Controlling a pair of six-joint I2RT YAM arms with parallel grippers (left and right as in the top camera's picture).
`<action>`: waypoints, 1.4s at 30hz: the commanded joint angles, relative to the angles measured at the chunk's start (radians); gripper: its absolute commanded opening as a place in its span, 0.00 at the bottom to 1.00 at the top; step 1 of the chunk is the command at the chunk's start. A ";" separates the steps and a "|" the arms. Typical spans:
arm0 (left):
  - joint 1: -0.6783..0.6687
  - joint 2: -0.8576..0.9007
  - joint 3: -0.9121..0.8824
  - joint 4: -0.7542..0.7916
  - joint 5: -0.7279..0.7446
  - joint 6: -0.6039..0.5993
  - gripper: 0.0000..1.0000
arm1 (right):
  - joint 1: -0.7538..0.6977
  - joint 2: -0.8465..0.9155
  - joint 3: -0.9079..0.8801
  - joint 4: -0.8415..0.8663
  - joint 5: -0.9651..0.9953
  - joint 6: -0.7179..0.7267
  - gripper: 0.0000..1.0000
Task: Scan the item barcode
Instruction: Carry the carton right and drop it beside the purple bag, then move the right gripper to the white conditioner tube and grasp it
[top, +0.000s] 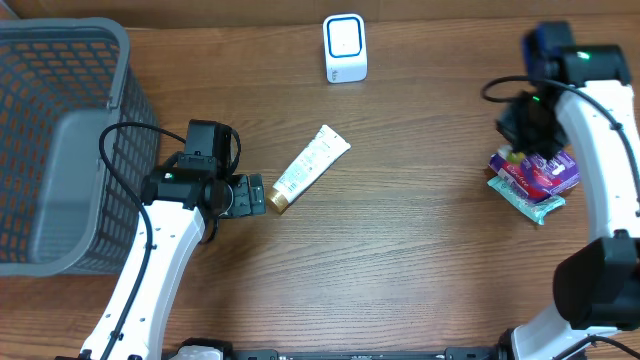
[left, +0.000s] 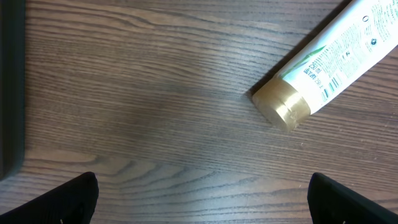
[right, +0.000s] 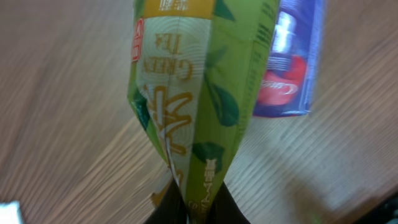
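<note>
The left gripper (top: 255, 195) is spread wide, and a tube (top: 312, 165) lies just ahead of it. The right gripper (right: 186, 208) is pinching a green tea packet (right: 186, 93), with a purple pack (right: 289, 62) just beyond. I think the pick-up is done. Next, it should let go of the packet onto the pile at the right.

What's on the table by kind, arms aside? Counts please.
Tubes: 1, the white tube with a gold cap
Packets: 3, the green tea packet, purple packet and teal packet
Scanners: 1, the white scanner
Baskets: 1, the grey basket
Total: 6
</note>
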 joint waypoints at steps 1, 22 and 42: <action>-0.006 0.003 -0.003 0.005 -0.009 -0.014 1.00 | -0.066 -0.016 -0.113 0.068 -0.055 0.018 0.04; -0.006 0.003 -0.003 0.005 -0.009 -0.014 1.00 | -0.125 -0.042 0.177 -0.053 -0.329 -0.164 0.53; -0.006 0.003 -0.003 0.005 -0.009 -0.014 1.00 | 0.529 0.042 -0.005 0.636 -0.320 -0.184 0.76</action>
